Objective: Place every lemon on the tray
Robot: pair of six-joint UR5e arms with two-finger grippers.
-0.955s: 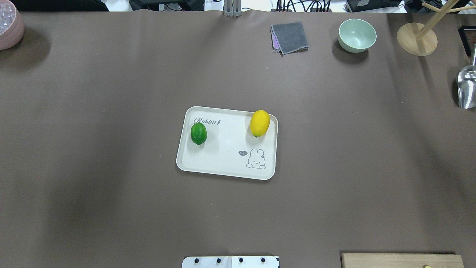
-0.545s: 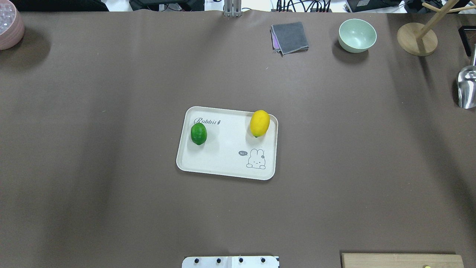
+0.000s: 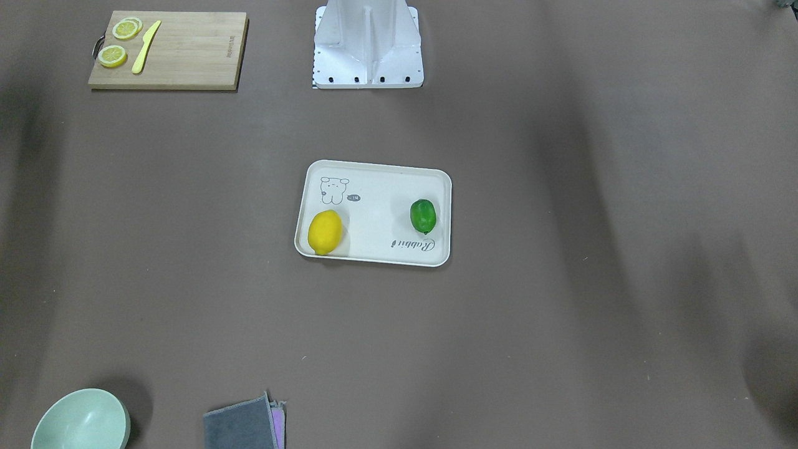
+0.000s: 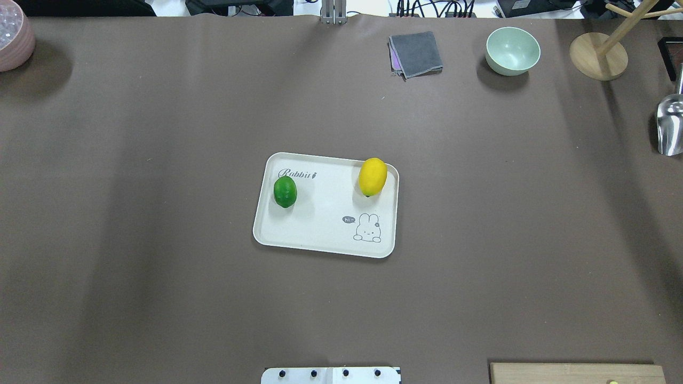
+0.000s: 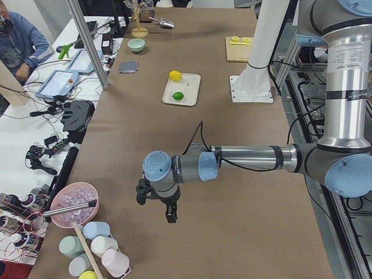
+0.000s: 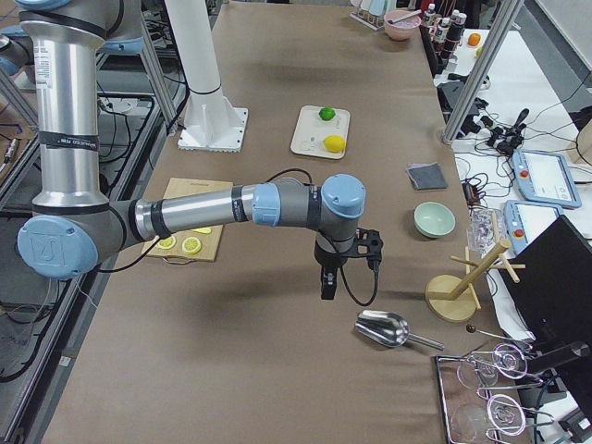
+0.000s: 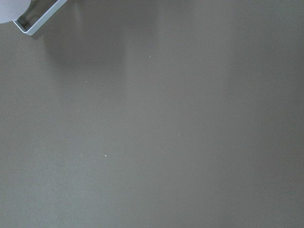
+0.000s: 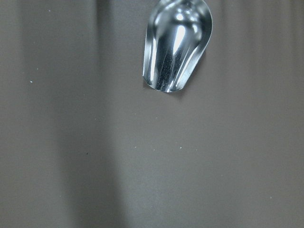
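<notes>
The cream tray (image 4: 320, 226) with its rabbit drawing lies at the table's middle; it also shows in the front-facing view (image 3: 380, 187). The yellow lemon (image 4: 372, 177) (image 3: 325, 232) lies on the tray at its far right corner. The green lemon (image 4: 285, 191) (image 3: 423, 216) lies on the tray's left side, by the "Rabbit" lettering. My left gripper (image 5: 157, 206) hangs over bare table far to the left of the tray. My right gripper (image 6: 347, 268) hangs far to the right, near a metal scoop. Both show only in side views, so I cannot tell whether they are open or shut.
A metal scoop (image 4: 669, 125) (image 8: 176, 45) lies at the right edge. A mint bowl (image 4: 512, 50), a grey cloth (image 4: 416, 53) and a wooden stand (image 4: 597, 56) line the far side. A cutting board (image 3: 187, 50) with lemon slices sits near the base. A pink bowl (image 4: 13, 40) is at the far left.
</notes>
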